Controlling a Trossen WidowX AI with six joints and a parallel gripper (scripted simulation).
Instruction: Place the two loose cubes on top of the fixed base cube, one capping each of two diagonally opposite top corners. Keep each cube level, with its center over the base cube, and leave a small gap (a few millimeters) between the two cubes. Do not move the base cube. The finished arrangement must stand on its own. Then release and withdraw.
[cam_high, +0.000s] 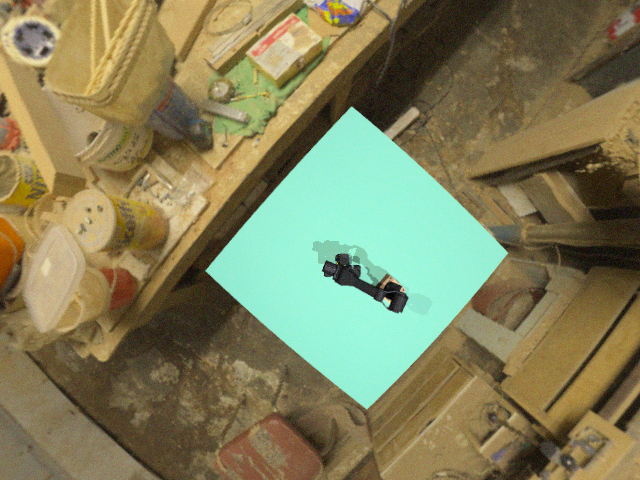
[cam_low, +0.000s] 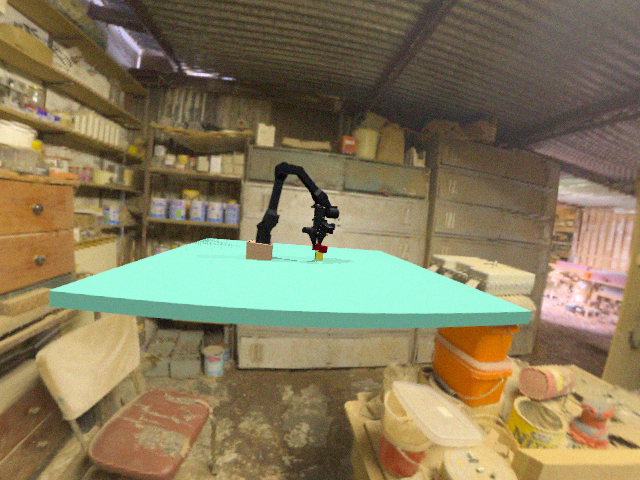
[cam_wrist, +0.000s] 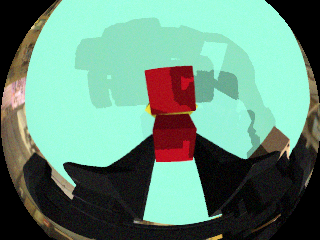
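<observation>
The yellow base cube (cam_low: 318, 255) (cam_wrist: 149, 109) stands on the turquoise table, mostly hidden by red in the wrist view. One loose red cube (cam_low: 323, 249) (cam_wrist: 169, 91) rests on its far part as the wrist camera looks. My gripper (cam_low: 316, 244) (cam_wrist: 174, 138) points down, shut on the other red cube (cam_wrist: 174, 146), and holds it at the near side over the base cube. The two red cubes look close together, with a thin yellow strip between them in the wrist view. In the exterior view they merge; whether the held cube touches the base is unclear. The arm hides all cubes in the top view.
A brown box (cam_high: 386, 280) (cam_low: 258, 251) (cam_wrist: 273, 143) stands on the turquoise table (cam_high: 356, 180) (cam_low: 289, 289) by the arm's foot, left of the cubes in the exterior view. The arm (cam_high: 364, 286) (cam_low: 301, 178) arches from there to the cubes.
</observation>
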